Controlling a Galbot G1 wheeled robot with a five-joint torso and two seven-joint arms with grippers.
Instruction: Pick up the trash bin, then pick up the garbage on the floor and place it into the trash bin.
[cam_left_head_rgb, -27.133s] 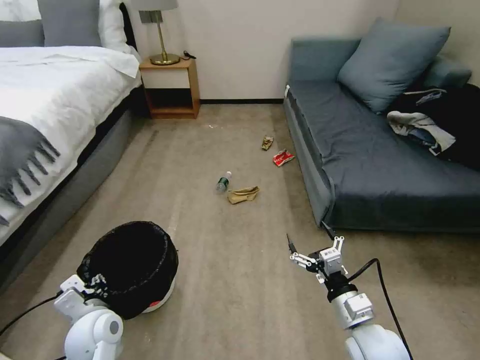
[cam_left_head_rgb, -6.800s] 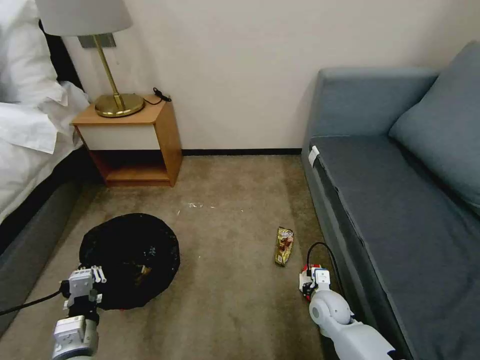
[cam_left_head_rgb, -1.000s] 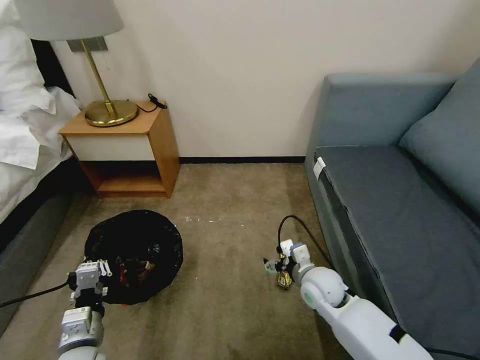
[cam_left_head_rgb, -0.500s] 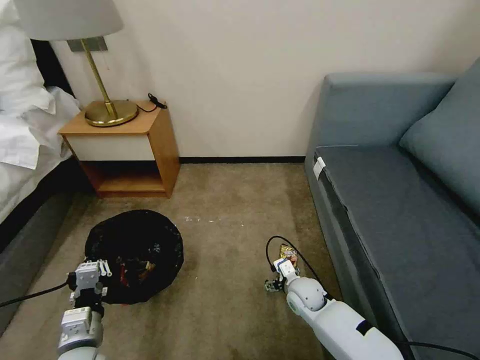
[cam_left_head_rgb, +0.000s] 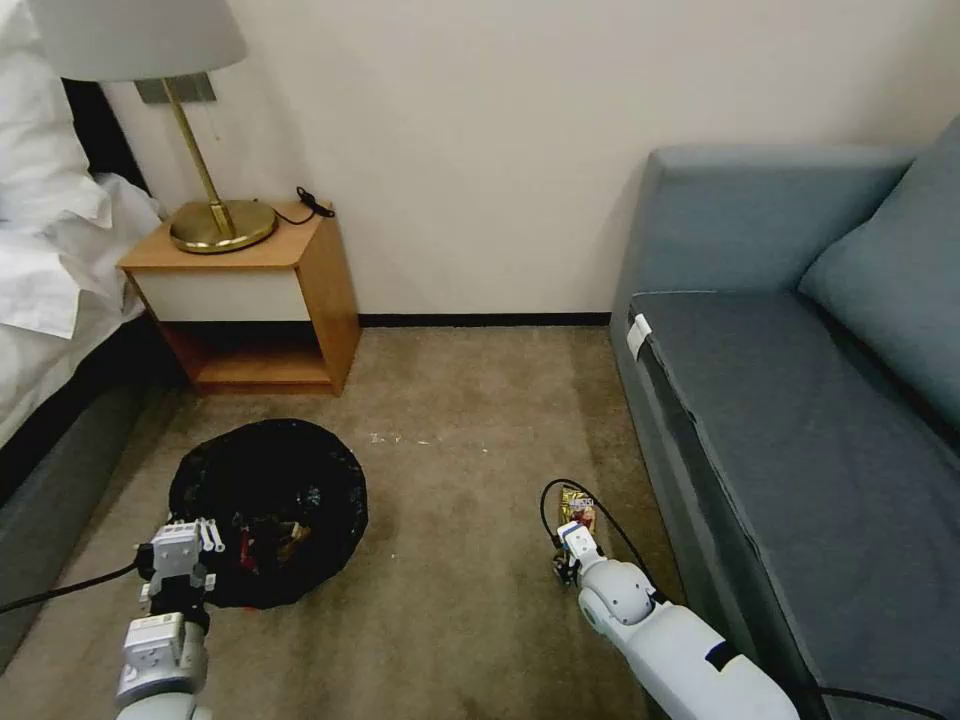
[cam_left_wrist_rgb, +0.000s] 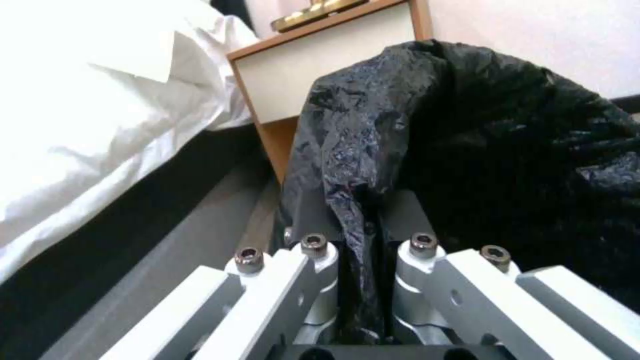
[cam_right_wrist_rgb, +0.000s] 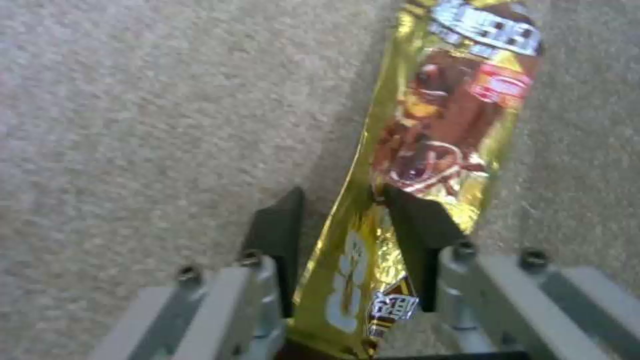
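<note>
The right gripper (cam_right_wrist_rgb: 337, 210) is set low over the carpet (cam_left_head_rgb: 470, 610) beside the sofa (cam_left_head_rgb: 800, 420), its fingers narrowed around the yellow wrapper (cam_right_wrist_rgb: 433, 130), whose long axis runs straight out from the jaws; whether it is pinched cannot be told; the trash bin (cam_left_head_rgb: 265, 510), well to the left, is held by the left gripper (cam_left_wrist_rgb: 367, 220), clamped on its black bag.
</note>
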